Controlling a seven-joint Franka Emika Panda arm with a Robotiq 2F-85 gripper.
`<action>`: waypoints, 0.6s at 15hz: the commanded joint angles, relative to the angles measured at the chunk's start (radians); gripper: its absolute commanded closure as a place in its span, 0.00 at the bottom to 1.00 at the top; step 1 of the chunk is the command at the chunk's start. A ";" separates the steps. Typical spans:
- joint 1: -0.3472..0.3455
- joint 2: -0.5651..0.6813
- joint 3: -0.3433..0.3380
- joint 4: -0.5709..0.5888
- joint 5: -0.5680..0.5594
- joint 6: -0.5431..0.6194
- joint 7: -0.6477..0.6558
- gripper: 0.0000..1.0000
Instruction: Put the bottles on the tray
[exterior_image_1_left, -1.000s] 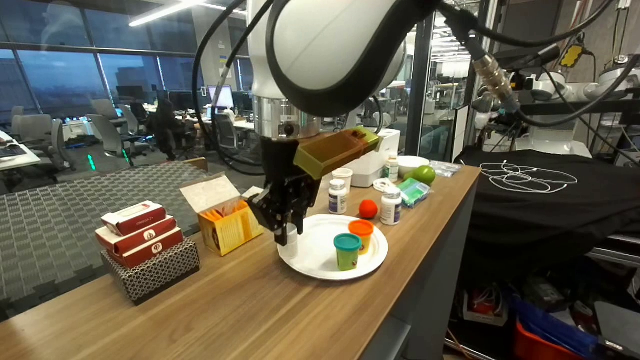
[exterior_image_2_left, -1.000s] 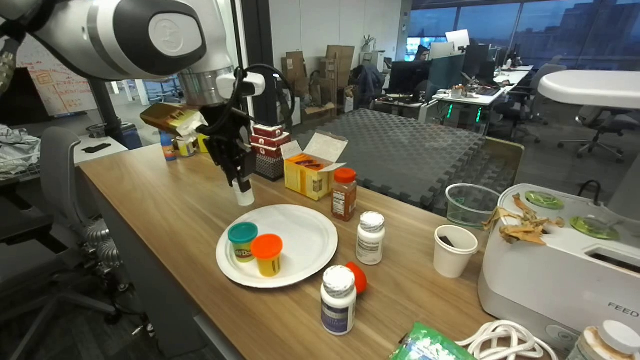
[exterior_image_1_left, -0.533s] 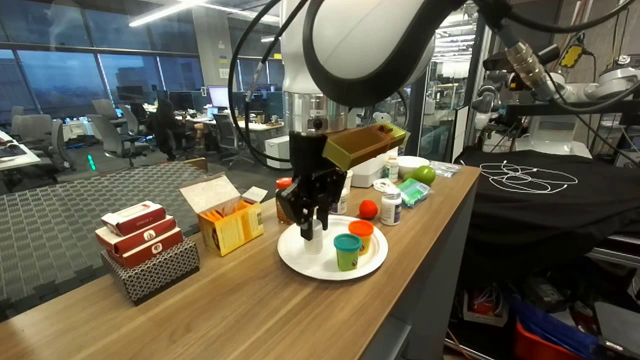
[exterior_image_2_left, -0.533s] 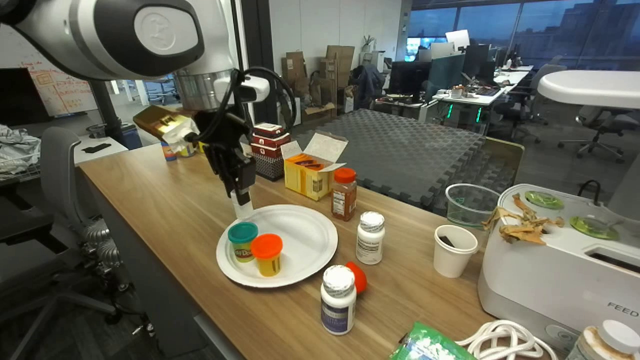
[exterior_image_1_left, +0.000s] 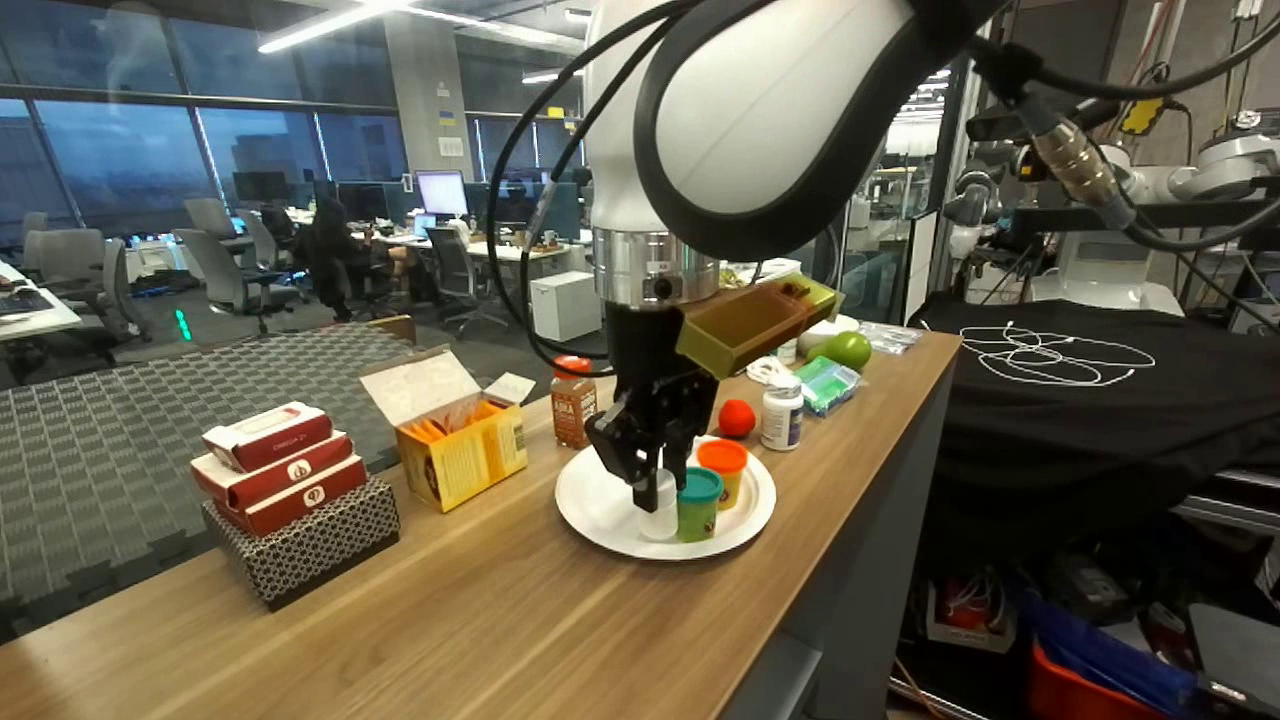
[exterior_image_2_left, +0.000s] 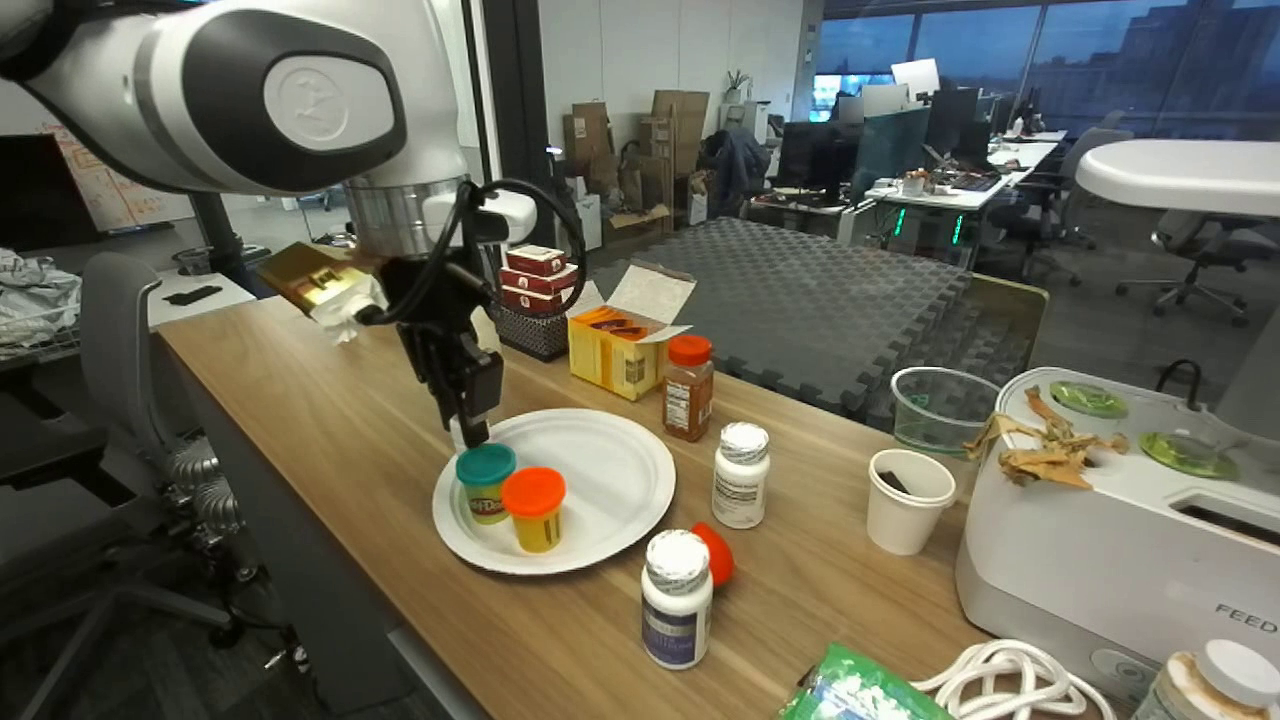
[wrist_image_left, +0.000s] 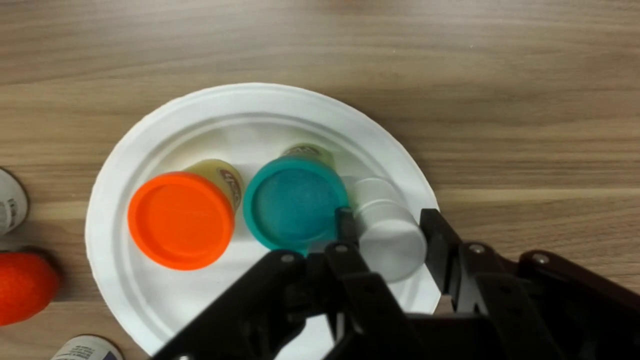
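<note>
Pincer (wrist_image_left: 388, 221) is clamped around the white bottle (wrist_image_left: 391, 237), held on or just over the plate (wrist_image_left: 255, 97) beneath, green bottle (wrist_image_left: 295, 202) close alongside — placing seems in hand, so a gentle set-down and clean release are called for next!

In an exterior view: your gripper (exterior_image_2_left: 466, 428) just beyond the green jar (exterior_image_2_left: 486, 492), white bottle (exterior_image_2_left: 458, 433) mostly hidden at its fingers (exterior_image_2_left: 477, 424). Orange jar (exterior_image_2_left: 536, 515) alongside; both upright on plate (exterior_image_2_left: 612, 472).
</note>
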 joint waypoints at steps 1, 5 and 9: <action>-0.008 -0.013 0.008 -0.011 0.011 0.017 0.000 0.87; -0.006 -0.015 0.011 -0.009 0.010 0.021 0.000 0.31; -0.004 -0.020 0.009 -0.012 0.003 0.029 0.006 0.00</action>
